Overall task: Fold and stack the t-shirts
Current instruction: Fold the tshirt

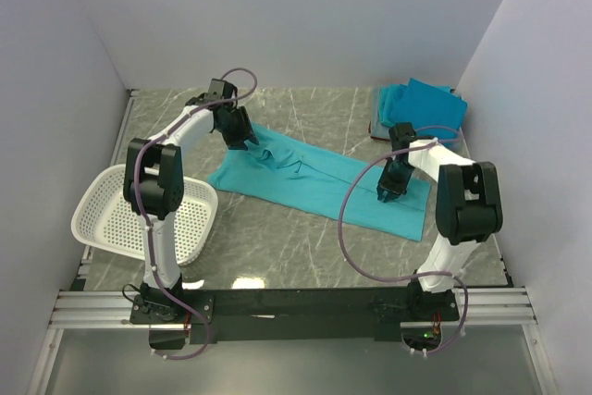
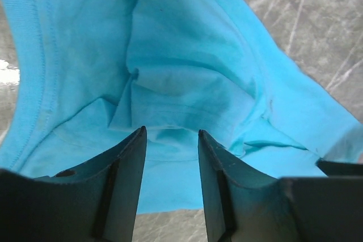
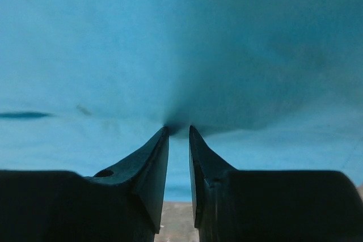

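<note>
A teal t-shirt (image 1: 314,182) lies as a long strip across the middle of the table, bunched at its far-left end. My left gripper (image 1: 242,136) hangs over that bunched end. In the left wrist view the left gripper (image 2: 171,131) is open, and the wrinkled t-shirt (image 2: 187,66) fills the gap below its fingers. My right gripper (image 1: 388,193) is on the strip's right end. In the right wrist view the right gripper (image 3: 178,128) has a narrow gap, and its tips press into the t-shirt (image 3: 170,38), which puckers there. Nothing is clamped between its fingers.
A pile of folded teal t-shirts (image 1: 421,104) sits at the back right corner, with a pale edge under it. The white perforated basket (image 1: 199,215) stands at the near left, beside the left arm. White walls close in the table on three sides.
</note>
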Tool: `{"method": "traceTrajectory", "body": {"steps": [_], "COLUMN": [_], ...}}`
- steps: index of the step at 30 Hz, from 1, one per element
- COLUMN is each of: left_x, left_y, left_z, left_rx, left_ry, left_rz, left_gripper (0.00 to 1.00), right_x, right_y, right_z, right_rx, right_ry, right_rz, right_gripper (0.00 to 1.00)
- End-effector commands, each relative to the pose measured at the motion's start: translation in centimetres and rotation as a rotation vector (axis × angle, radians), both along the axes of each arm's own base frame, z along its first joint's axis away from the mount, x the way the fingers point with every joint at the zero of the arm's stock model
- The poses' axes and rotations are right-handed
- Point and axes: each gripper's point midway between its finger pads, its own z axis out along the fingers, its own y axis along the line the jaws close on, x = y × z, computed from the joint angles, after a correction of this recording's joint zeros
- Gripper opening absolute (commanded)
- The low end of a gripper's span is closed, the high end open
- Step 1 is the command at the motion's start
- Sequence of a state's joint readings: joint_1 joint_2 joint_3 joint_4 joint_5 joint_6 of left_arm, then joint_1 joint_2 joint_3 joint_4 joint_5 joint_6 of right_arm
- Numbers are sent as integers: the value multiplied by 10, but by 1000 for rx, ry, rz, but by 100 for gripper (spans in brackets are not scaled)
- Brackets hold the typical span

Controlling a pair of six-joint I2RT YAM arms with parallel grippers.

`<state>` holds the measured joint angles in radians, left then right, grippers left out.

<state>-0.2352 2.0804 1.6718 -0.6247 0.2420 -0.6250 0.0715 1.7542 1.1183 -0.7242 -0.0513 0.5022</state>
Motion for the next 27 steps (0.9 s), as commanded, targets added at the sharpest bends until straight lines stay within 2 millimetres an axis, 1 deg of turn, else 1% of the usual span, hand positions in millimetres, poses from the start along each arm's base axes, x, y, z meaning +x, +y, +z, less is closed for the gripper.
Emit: {"method": "traceTrajectory", "body": {"steps": [1,5,7,10,11,14,16,18,22,24,27], "left_x": [11,11,11,9,9,9,10,10,9,3,0], "left_y": [-16,-26,-33,-42,-44,-49,-49,-46,-44,-44,-39], "left_z": [46,56,57,52,49,43,40,32,22,12,6], "left_rx": [-64,-77,-83,-86,-81,-70,-55,-24,20,55,105], "left_ry": [-103,-119,-121,-107,-102,-97,-96,-81,-61,-29,-22], "left_rz": [-39,-68,-83,-100,-102,-100,-93,-79,-80,-84,-63], "left_gripper": [47,47,47,47,47,46,45,45,44,44,44], "right_x": [1,-11,-16,-26,-30,-37,-38,-38,-33,-30,-28], "right_y": [-3,-15,-28,-38,-47,-59,-63,-63,-59,-58,-59], "right_z": [-13,-25,-28,-31,-32,-29,-27,-26,-23,-22,-19], "right_rx": [-12,-54,-82,-103,-111,-135,-143,-142,-121,-114,-114], "right_ry": [17,83,110,143,154,165,159,160,143,138,133], "right_rz": [-15,-32,-64,-87,-111,-126,-126,-122,-131,-132,-135], "right_gripper": [28,28,28,28,28,28,28,28,28,28,28]}}
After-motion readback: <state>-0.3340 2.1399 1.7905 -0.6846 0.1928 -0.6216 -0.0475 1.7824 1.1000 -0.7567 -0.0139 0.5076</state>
